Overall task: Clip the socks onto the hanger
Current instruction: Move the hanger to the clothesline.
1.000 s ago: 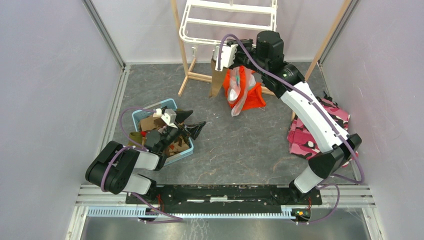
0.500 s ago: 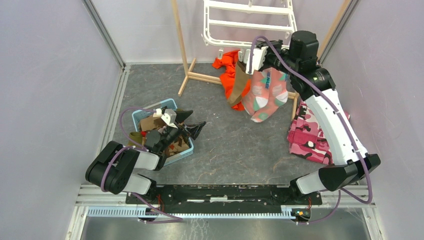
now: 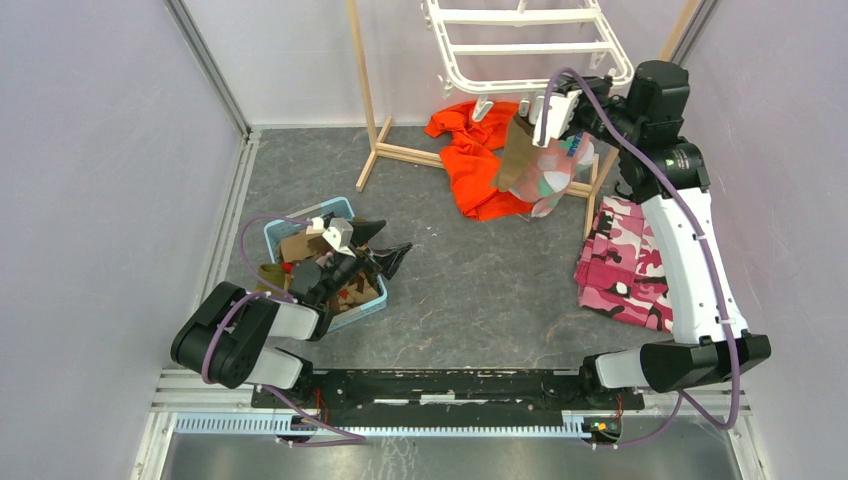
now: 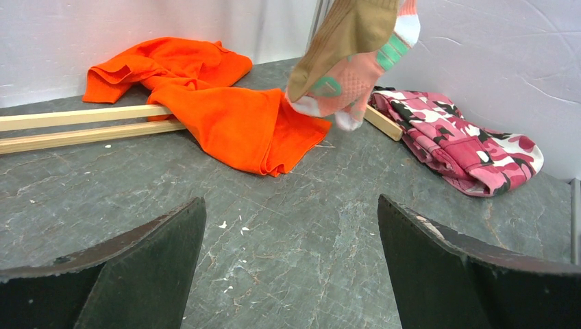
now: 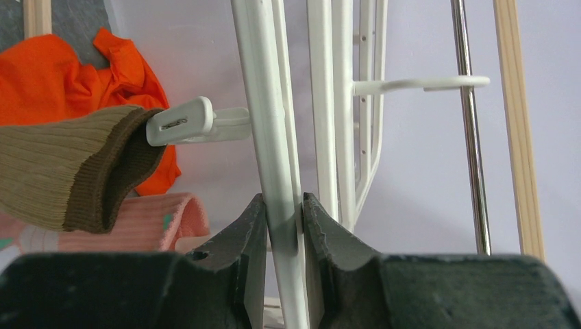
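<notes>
Right gripper [image 5: 283,205] pinched the hanger [image 5: 264,103] rail — likely positioning it, brown sock [image 5: 68,168] clipped. Left gripper [image 4: 291,226] gaped wide over the basket [image 3: 368,303]; next, fetch another sock.

White hanger [image 3: 520,47] tilted at the back, brown sock [image 5: 68,171] clipped on, pink patched sock [image 4: 346,75] dangling beside

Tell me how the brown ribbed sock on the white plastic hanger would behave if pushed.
Probably floppy: the brown ribbed sock hangs limp from one small white clip. Likely light, since that clip alone holds it. Pushed, it would probably swing freely under the white plastic hanger.
</notes>
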You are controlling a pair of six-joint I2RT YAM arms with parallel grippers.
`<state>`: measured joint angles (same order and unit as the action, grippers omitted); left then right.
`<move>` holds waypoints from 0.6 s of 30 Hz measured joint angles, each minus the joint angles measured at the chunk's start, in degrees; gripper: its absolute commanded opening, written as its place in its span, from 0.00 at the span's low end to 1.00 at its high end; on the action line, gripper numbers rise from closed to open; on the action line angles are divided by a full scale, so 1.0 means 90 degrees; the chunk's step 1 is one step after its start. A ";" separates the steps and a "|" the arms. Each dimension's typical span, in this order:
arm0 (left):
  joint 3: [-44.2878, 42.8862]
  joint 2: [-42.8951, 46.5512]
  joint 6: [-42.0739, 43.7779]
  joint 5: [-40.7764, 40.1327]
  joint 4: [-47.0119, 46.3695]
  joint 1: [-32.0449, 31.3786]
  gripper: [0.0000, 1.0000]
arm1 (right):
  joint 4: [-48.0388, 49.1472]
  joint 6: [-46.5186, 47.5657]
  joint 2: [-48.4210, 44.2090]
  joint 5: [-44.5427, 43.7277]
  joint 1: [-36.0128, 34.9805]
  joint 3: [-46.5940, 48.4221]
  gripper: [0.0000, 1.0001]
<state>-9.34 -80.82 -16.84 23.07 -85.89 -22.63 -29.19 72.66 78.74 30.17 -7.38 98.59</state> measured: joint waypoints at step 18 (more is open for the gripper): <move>-0.0002 0.0000 -0.0002 0.0010 0.0000 0.0000 1.00 | 0.0673 -0.0396 -0.0068 0.0206 0.1319 -0.0398 0.37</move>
<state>-9.37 -80.82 -16.86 23.16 -85.89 -22.63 -23.14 69.10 78.13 32.03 4.49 95.00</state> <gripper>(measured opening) 0.994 0.345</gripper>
